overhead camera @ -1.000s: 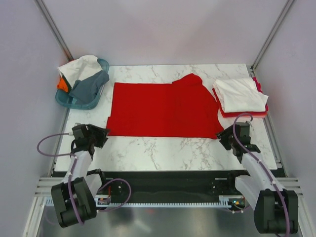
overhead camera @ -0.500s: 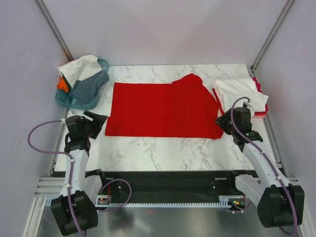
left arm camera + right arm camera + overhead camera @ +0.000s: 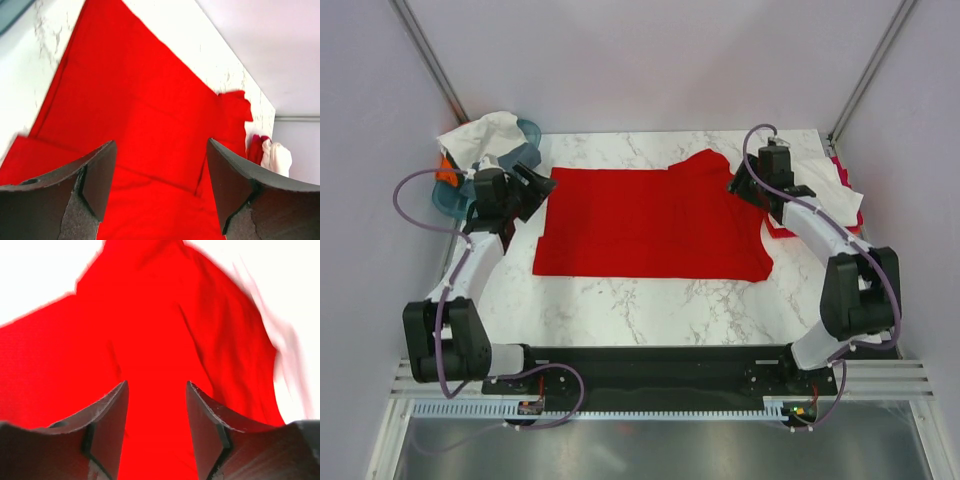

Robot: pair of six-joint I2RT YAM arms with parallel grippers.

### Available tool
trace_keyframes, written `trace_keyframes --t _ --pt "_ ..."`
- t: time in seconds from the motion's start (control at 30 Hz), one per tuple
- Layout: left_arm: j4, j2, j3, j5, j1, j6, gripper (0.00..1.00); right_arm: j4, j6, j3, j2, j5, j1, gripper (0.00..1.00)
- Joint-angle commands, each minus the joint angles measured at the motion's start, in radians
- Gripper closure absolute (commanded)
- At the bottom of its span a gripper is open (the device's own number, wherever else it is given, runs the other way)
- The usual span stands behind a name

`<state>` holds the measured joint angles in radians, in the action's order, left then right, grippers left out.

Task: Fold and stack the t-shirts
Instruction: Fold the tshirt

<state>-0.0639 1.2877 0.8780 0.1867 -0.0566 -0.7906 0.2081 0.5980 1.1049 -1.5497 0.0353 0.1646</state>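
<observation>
- the left jaws stand apart with nothing between them, over the far left corner of the bright red t-shirt (image 3: 650,225). seen through their gap, the cloth lies flat on the table (image 3: 650,300) and runs on ahead.
- the right jaws are also apart and empty, above the shirt's far right part. a sleeve (image 3: 705,165) lies folded over the body just ahead of them, and that wrist view is blurred.
- just outward of the left jaws sits the teal basket (image 3: 455,205). a loose white tee (image 3: 480,135), a grey tee (image 3: 515,157) and a bit of orange cloth (image 3: 444,170) are heaped in it, and the left arm (image 3: 470,265) crosses its near side.
- outward of the right jaws lies the stack, a folded white tee (image 3: 830,182) on a folded red tee (image 3: 775,231). the right arm (image 3: 810,220) reaches across it and hides part of it.
- between the two pairs of jaws there is only flat red cloth.
- the shirt's left edge runs straight, just beside the left jaws, with bare marble outward of it.
- a strip of bare table lies beyond both jaws along the far edge, and a wider band lies behind them, nearer the arm bases.
- the side walls stand close outward of the basket and the stack.
</observation>
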Motion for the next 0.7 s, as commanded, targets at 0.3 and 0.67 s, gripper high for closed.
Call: trace_keyframes --t 0.3,0.67 --pt "0.107 0.487 0.432 -0.001 0.032 0.100 0.28 0.120 -0.188 0.734 -0.591 0.026 0.003 0.36" --pt "0.095 0.763 0.702 -0.009 0.075 0.145 0.28 0.178 -0.228 1.125 -0.938 0.090 0.000 0.31"
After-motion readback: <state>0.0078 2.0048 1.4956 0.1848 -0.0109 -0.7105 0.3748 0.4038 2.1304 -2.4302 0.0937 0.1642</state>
